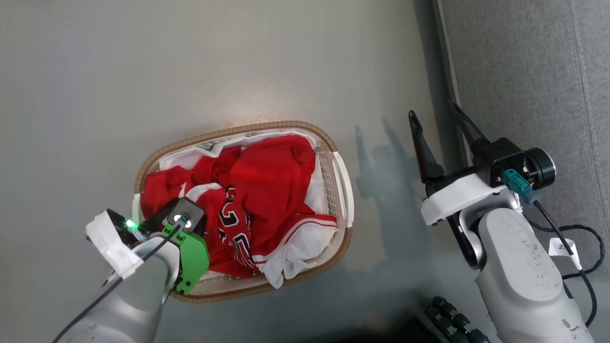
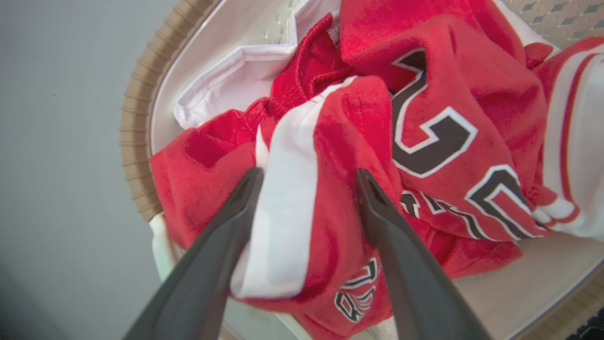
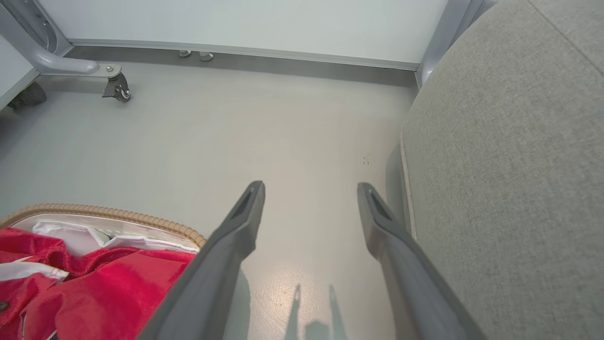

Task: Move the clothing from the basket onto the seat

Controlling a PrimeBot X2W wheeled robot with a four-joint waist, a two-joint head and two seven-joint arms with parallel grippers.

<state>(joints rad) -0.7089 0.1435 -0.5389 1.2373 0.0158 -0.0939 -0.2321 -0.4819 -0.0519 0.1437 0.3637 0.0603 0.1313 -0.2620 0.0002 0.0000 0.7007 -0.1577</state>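
- Pale grey floor, light glare just beyond the basket. The basket sits on the floor, left of the seat, with a strip of floor between them.
- Progress, as I judge it: nothing delivered yet. The part of the seat you can see carries no garment, and all the clothing in view lies heaped in the basket. The full transfer remains.
- Left claw: fingers spread wide, down in the near-left end of the heap, straddling a raised red fold with a broad white stripe. Not closed on it. Step in hand looks like the first pick.
- Right claw: fingers apart, nothing between them, hanging over the floor between basket and seat edge, tips pointing far.
- Orientation: the basket's long axis runs roughly left to right, one white handle facing the seat. The heap follows that axis and fills most of the oval. The jersey lettering runs near to far across it.
- The white garment spills toward the near-right rim.
- The straddled fold runs along the left fingers, so closing should pinch it across its width.
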